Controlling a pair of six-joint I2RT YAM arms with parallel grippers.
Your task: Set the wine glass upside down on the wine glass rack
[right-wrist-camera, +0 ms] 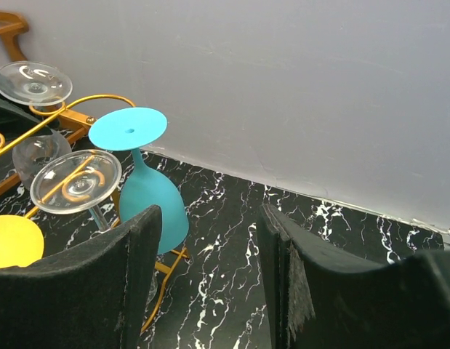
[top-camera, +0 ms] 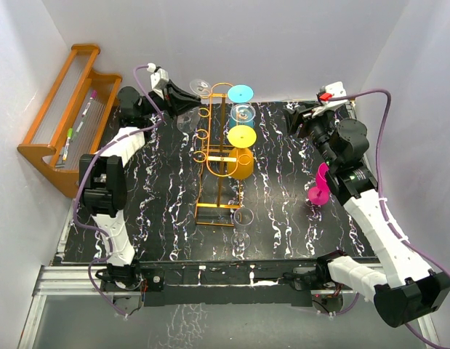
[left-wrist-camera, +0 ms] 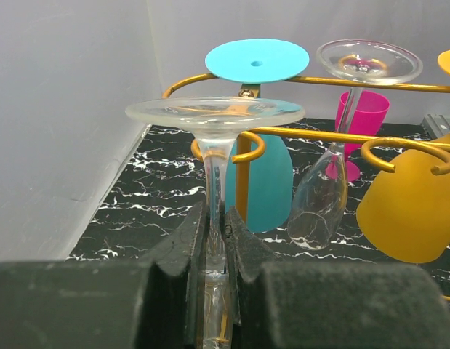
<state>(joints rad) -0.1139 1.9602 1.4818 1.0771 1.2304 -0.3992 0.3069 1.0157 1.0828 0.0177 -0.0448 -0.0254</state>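
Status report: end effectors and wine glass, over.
Left end effector shut on wine glass stem, foot up. Right end effector open, empty. Glass at rack hook; cyan glass hangs adjacent.

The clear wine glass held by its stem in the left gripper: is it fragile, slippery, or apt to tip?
Probably fragile: the clear wine glass has a thin stem, so a knock against the wire rack may crack it. Likely slippery: the left gripper pinches only smooth stem. It may swing, since the wide foot stands far above the grip.
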